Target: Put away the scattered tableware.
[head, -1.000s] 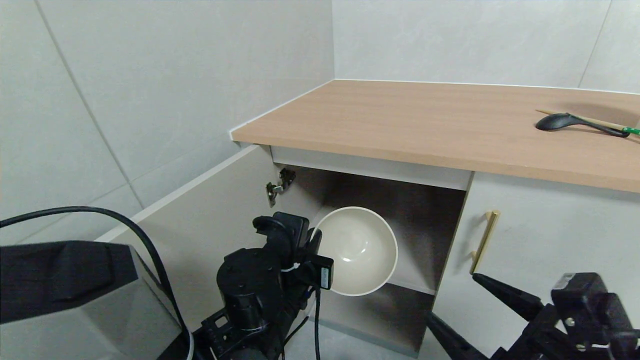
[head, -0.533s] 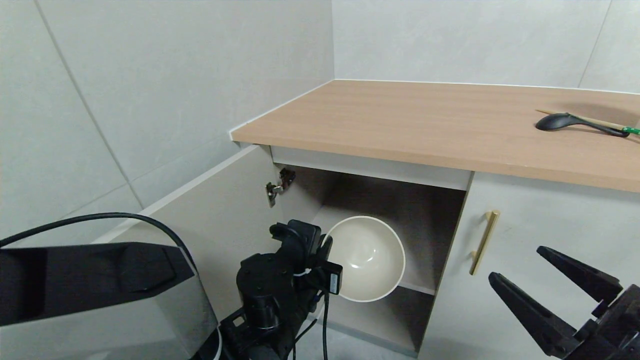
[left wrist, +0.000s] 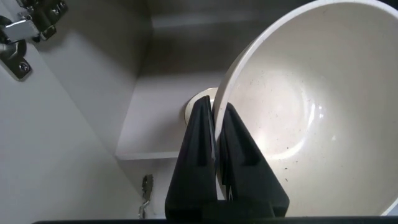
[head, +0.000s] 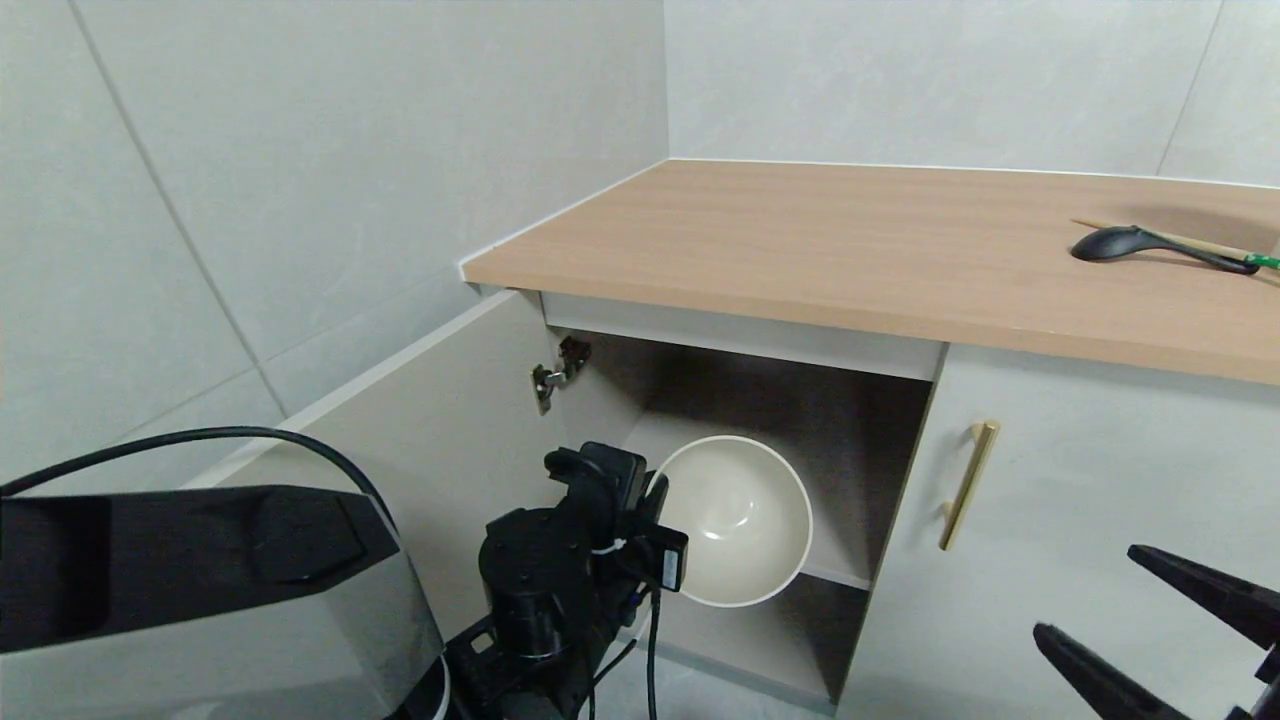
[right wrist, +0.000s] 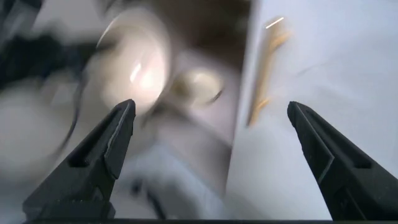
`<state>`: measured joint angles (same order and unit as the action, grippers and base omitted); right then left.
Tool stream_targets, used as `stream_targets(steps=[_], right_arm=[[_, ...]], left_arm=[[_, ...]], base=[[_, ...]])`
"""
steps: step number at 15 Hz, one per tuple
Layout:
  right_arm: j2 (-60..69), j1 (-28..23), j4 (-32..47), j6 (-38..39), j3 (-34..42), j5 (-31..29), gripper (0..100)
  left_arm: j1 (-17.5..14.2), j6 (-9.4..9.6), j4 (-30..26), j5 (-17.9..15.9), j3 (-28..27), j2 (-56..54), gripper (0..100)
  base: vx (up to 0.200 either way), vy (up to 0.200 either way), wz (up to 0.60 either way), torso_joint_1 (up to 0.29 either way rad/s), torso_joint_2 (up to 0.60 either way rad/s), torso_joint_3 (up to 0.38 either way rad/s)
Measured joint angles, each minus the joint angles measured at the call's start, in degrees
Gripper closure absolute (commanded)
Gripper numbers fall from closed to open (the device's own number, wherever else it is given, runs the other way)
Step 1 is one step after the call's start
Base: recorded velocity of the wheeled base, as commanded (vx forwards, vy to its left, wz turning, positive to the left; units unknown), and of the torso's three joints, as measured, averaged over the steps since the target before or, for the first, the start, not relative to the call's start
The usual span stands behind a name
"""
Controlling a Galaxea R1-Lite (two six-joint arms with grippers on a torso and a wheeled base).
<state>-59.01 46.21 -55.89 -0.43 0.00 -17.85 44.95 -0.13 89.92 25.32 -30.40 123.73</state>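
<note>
So the bowl (head: 735,520) is hanging right at the mouth of the open cabinet (head: 800,420), tipped up on edge so you look straight into it. The left pincer (head: 650,490) is clamped on its rim, one finger inside and one outside. That's super clear up close, where the left pincer (left wrist: 215,109) pinches the rim of the bowl (left wrist: 298,118). I honestly can't tell if the bowl is touching the shelf (head: 840,565) or just in front of it, since its lower edge covers the shelf's front lip.

There's a small pale dish (left wrist: 198,104) sitting on the shelf (left wrist: 161,134) farther back, mostly hidden behind the pincer finger and the bowl rim. The right wrist view is badly smeared, but you can kind of make out the bowl (right wrist: 140,62), that dish (right wrist: 198,84) and the gold handle (right wrist: 264,81).

The right pincer (head: 1090,592) is low in front of the shut door (head: 1100,470), fingers wide apart and cut off at the frame edge. It shows the same wide spread in its own view (right wrist: 210,109).

Up on the surface (head: 850,240), well apart from all this, a black spoon (head: 1110,243) lies against a wooden stick (head: 1215,248) with a green tip. It could be one chopstick or a pair, too small to say, and it runs off the edge.

The open door (head: 430,430) swings out to the robot's left, with its hinge (head: 555,375) showing.
</note>
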Motion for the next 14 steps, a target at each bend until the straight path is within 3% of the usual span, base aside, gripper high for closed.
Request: stream_targets(steps=[3, 5, 7, 9, 12, 14], right_arm=[[15.71, -3.47, 15.63, 0.35, -0.30, 8.94, 0], [26.60, -13.71, 28.55, 2.43, -2.83, 11.84, 0], [32.43, -23.83, 40.90, 2.67, -10.13, 12.35, 0], [36.12, -33.82, 47.77, 0.32, -16.23, 10.33, 0], [44.67, -41.86, 53.47, -3.97, -13.06, 9.31, 0], [50.88, -45.53, 60.21, -4.52, -7.17, 8.77, 0]], left_arm=[[-1.43, 0.09, 0.07, -0.33, -0.05, -1.38, 100], [-2.69, 0.11, 0.00, -1.02, -0.16, -2.05, 100], [-3.88, -0.02, 0.00, -1.10, -0.90, -2.10, 100], [-5.45, -0.18, 0.02, -1.60, -2.17, -1.51, 100], [-7.08, -1.48, 0.02, -1.68, -4.63, 0.49, 100], [-5.78, -2.88, 0.05, -1.73, -5.07, 2.10, 100]], base=[[0.000, 0.000, 0.00, 0.000, 0.00, 0.000], [0.000, 0.000, 0.00, 0.000, 0.00, 0.000], [0.000, 0.000, 0.00, 0.000, 0.00, 0.000], [0.000, 0.000, 0.00, 0.000, 0.00, 0.000], [0.000, 0.000, 0.00, 0.000, 0.00, 0.000], [0.000, 0.000, 0.00, 0.000, 0.00, 0.000]])
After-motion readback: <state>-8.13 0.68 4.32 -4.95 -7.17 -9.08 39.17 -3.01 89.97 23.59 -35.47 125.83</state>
